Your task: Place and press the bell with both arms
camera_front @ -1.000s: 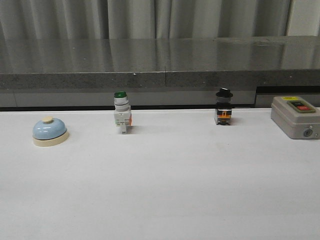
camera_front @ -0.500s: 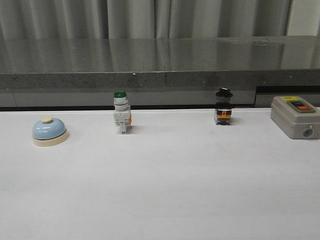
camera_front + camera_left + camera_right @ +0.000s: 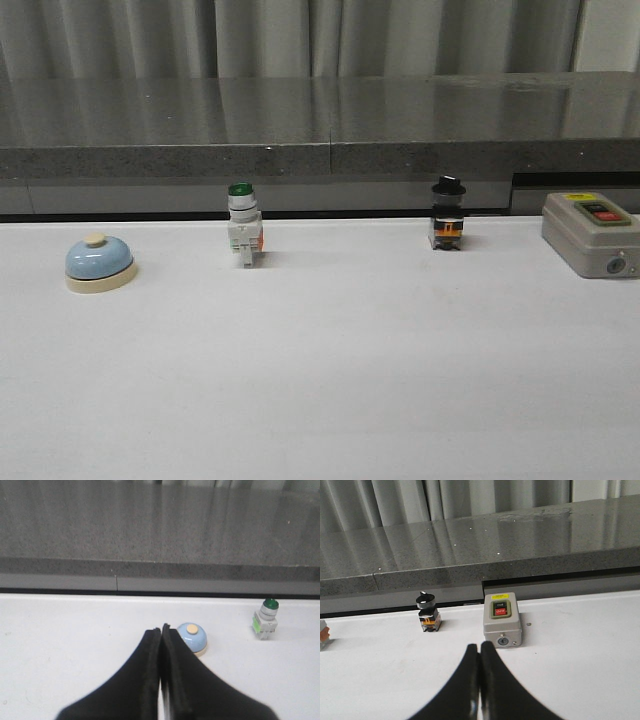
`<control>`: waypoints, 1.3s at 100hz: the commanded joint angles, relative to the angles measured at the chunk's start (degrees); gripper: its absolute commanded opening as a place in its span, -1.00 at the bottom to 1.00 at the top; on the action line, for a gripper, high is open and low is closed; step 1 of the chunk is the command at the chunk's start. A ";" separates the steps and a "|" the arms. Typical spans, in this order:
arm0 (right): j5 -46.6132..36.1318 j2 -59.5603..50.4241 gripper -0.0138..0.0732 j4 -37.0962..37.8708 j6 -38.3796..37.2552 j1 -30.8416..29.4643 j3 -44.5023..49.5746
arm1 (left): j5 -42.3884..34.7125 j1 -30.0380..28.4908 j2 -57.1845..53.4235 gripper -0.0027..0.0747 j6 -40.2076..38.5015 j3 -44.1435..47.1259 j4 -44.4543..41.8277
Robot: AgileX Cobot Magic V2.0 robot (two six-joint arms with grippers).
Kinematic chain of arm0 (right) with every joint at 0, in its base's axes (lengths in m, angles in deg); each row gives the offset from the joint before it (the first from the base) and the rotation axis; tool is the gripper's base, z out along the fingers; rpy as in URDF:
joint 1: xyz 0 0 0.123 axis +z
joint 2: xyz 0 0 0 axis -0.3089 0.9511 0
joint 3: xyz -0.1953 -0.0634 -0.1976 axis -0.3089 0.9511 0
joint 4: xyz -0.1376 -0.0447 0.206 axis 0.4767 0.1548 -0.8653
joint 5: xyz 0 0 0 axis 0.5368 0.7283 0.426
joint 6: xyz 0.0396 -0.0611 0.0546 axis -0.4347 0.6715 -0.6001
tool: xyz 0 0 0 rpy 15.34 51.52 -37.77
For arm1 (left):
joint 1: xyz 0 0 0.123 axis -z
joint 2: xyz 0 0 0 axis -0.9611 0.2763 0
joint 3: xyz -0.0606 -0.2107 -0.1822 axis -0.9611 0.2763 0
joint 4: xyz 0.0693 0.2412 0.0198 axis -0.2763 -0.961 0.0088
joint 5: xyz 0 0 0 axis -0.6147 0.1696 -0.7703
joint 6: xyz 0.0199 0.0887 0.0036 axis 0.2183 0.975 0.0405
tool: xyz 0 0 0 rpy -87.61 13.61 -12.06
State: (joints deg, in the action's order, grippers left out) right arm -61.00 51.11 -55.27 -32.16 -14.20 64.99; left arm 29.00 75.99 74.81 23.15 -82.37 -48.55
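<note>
Left gripper [image 3: 160,630] pinched closed, empty, high above the table, well away from bell [image 3: 192,638]; right gripper [image 3: 480,647] closed too. Unopened fingers risk shoving bell.

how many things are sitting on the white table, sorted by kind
desk bell: 1
pushbutton switch with green cap: 1
black-knobbed switch: 1
grey control box with red button: 1
total: 4
</note>
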 commanded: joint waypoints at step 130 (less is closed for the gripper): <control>-4.91 -1.19 -0.83 0.57 0.18 -0.43 -1.06 | 10.27 4.13 25.60 0.75 1.25 -18.76 1.15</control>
State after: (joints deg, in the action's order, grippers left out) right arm -61.00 51.11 -55.27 -32.16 -14.20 64.99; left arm 42.78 78.21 98.78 24.40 -97.22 -48.29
